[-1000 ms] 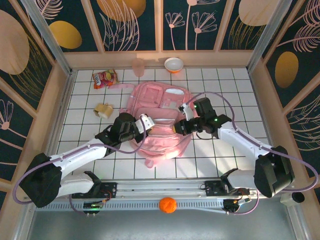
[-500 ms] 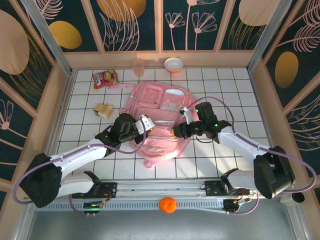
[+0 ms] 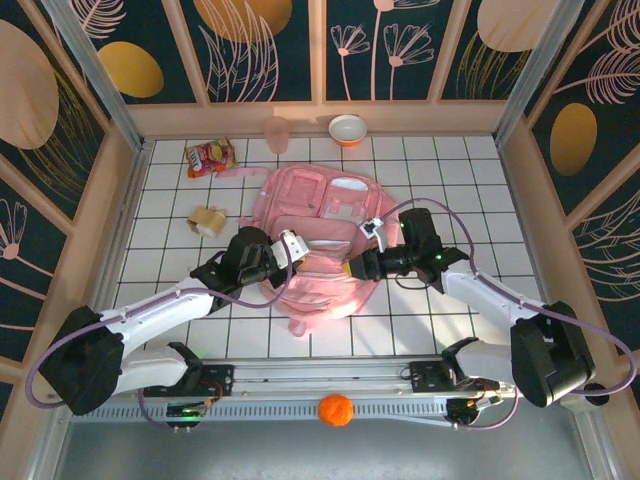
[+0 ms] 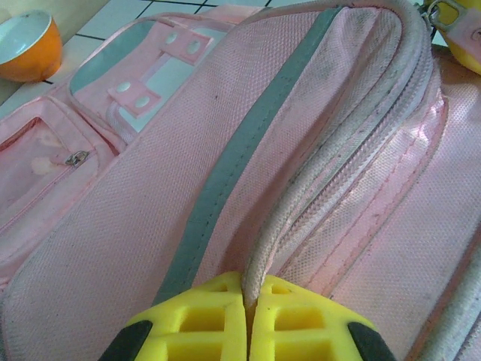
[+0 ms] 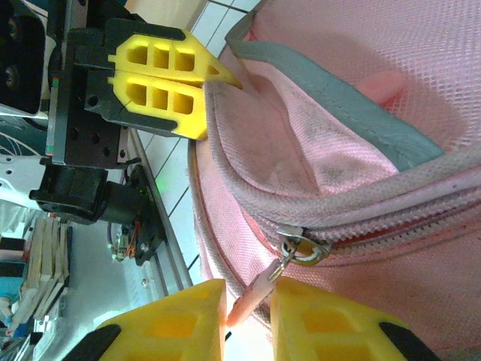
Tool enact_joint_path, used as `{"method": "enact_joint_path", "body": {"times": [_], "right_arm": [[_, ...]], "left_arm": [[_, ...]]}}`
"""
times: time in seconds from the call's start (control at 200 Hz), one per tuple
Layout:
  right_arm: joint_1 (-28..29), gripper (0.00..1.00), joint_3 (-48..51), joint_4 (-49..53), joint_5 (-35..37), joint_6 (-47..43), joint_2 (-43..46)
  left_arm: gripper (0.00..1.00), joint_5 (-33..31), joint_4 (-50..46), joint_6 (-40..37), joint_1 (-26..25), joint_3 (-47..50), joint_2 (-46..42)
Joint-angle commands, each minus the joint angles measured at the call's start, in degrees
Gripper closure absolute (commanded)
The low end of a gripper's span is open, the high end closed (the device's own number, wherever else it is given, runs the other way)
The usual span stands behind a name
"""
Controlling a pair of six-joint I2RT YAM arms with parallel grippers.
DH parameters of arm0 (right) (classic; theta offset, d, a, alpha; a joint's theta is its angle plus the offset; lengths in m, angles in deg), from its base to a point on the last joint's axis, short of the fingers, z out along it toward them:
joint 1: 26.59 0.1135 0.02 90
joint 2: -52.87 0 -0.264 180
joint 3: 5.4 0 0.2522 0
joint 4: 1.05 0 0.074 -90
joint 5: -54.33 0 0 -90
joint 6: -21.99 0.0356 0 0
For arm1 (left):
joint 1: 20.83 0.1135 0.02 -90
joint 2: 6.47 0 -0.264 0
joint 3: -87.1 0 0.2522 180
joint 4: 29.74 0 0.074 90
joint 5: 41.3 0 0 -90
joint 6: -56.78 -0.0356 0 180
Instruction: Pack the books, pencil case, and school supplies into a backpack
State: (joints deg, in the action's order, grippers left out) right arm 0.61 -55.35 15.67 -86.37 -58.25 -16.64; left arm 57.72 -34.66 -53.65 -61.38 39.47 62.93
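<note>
Backpack [image 3: 305,200] flat on the white tiled tabletop [image 3: 450,170], roughly centre, between both arms. Large, soft, pink. Woven mesh-look fabric, grey trim strip, pale zip piping, several zipped pockets. Pale-blue panel with two pink snap tabs near the far end. Near edge of the main flap lifted slightly, gap visible from the right wrist.

Left gripper [image 4: 249,295] just left of the bag's centre. Jaws clenched on the zip-seam piping, yellow pads flush together with the cord pinched between.

Right gripper [image 5: 248,301] at the near-right edge, low beside the zip. Jaws slightly parted. Pink zip pull [image 5: 259,289] hanging from a metal ring into the gap, not clearly pinched.

Both arms reaching over the bag's near half and covering part of the front pocket.

Around:
- Roll of tan tape on the tiles left of the bag, apart from it, just beyond the left arm.
- Red-orange snack packet [image 3: 209,157] toward the far-left corner, near the bag's strap.
- Pink cup [image 3: 276,133] and orange bowl [image 3: 347,128], white inside, along the far wall.
- Orange ball [image 3: 336,409] on the base rail between the arm mounts.

Print on the snack packet too small to read.
</note>
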Motion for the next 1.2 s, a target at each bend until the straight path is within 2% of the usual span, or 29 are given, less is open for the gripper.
{"method": "enact_joint_path", "body": {"times": [0.0, 0.07, 0.215, 0.39, 0.52, 0.656, 0.771, 0.906, 1.121, 1.191], "right_arm": [[0.21, 0.82, 0.24, -0.82, -0.18, 0.61, 1.82], [0.17, 0.83, -0.06, -0.08, 3.67, 1.22, 1.46], [0.38, 1.0, -0.29, -1.34, 6.52, 3.58, 0.35], [4.52, 1.0, -3.73, -1.35, 13.3, 7.87, 1.87], [10.16, 1.0, -6.37, -1.83, 19.79, 12.52, 1.96], [15.45, 1.0, -7.91, -2.4, 25.38, 17.01, -0.13], [18.32, 1.0, -8.37, -3.54, 28.04, 18.93, -2.16], [18.74, 1.0, -9.21, -3.18, 28.64, 17.02, -1.7], [16.05, 0.59, -12.61, 11.17, 29.21, 0.36, 6.65], [13.27, 0.51, -13.03, 14.7, 28.61, -7.39, 9.77]], "left_arm": [[1.0, 0.22, 3.73, 1.76, 0.14, -2.15, -0.24], [1.0, 0.39, 3.81, 1.81, 0.13, -2.17, -0.28], [1.0, 0.73, 3.83, 2.15, 0.13, -2.67, -0.25], [1.0, 0.93, 5.1, 6.21, -0.46, -4.3, 0.78], [1.0, -2.57, 5.29, 7.09, -4.52, -6.3, 2.67], [1.0, -3.07, 6.75, 10.01, -6.85, -7.95, 4.28], [1.0, -3.15, 7.41, 10.36, -7.23, -8.34, 4.3], [1.0, -3.5, 7.68, 8.83, -6.78, -6.75, 3.11], [1.0, 11.1, 7.4, 3.87, -1.53, -2.67, -0.34], [1.0, 15.37, 7.04, 2.13, -0.14, -2.36, -1.07]]}}
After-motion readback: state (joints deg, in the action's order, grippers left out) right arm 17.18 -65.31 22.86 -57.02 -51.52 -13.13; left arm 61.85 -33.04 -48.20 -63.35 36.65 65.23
